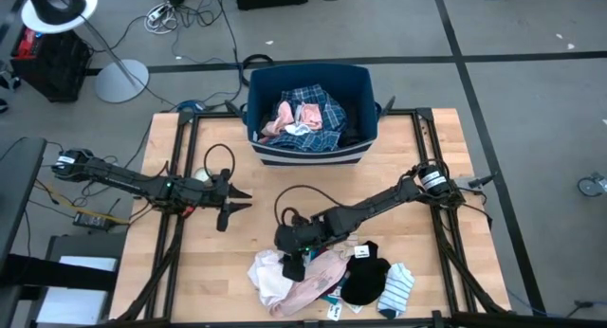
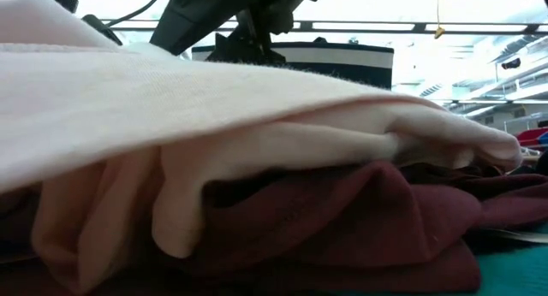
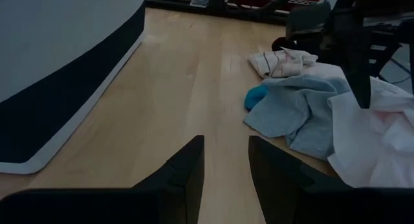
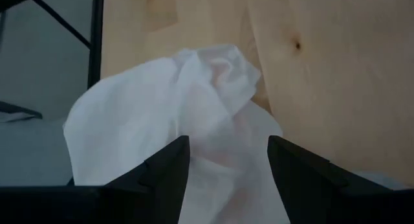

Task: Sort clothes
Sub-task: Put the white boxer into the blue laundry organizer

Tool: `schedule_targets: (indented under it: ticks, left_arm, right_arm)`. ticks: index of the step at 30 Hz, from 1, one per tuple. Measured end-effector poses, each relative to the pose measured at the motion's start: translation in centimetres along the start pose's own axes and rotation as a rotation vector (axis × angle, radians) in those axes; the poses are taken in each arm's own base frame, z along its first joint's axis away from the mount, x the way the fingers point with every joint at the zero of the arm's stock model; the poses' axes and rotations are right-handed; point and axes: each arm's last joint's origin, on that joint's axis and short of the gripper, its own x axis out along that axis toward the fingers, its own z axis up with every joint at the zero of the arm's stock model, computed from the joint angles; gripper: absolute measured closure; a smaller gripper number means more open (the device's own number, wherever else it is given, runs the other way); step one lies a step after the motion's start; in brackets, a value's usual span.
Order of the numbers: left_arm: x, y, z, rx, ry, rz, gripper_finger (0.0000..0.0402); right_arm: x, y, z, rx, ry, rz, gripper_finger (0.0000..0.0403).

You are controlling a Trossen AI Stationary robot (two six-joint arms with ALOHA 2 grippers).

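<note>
The clothes (image 1: 327, 281) lie heaped under the right gripper (image 4: 226, 156), whose fingers stand wide over a white garment (image 4: 181, 114), so it might grab two together.

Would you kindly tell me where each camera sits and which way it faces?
High: overhead, straight down; table, bin, both arms.
Low: table height; pale garment over maroon one; arm above.
Left wrist: past open fingers toward the clothes heap.
Right wrist: open fingers above white cloth.
Shared: high and left wrist both show the bin and heap.
</note>
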Motion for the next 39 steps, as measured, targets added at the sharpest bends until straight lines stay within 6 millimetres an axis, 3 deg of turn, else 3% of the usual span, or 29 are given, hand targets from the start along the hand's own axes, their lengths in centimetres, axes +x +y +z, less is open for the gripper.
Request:
schedule_targets:
  ticks: [13, 17, 22, 24, 31, 39]
  left_arm:
    - [0.0, 0.0, 0.0, 0.001, 0.002, 0.0, 0.0275]
    - [0.0, 0.0, 0.0, 0.02, 0.002, 0.0, 0.0275]
    - [0.0, 0.0, 0.0, 0.023, 0.0, 0.0, 0.0275]
    - [0.0, 0.0, 0.0, 0.023, 0.001, 0.001, 0.0275]
    - [0.0, 0.0, 0.0, 0.021, 0.0, 0.001, 0.0275]
    - [0.0, 0.0, 0.0, -0.014, 0.0, 0.001, 0.0275]
  right_arm:
    - [1.3, -0.1, -0.7, -0.002, 0.027, 0.008, 0.0206]
    - [1.8, -0.6, -0.5, 0.015, 0.047, 0.048, 0.0266]
    - [1.6, -1.4, -0.4, -0.046, 0.069, 0.023, 0.0382]
    - [1.2, -1.8, -0.2, -0.061, 0.071, -0.023, 0.0392]
    - [-4.9, -3.7, 1.7, -0.044, 0.051, -0.252, 0.0398]
    - [-15.0, -4.6, 5.2, -0.1, -0.215, -0.382, 0.04]
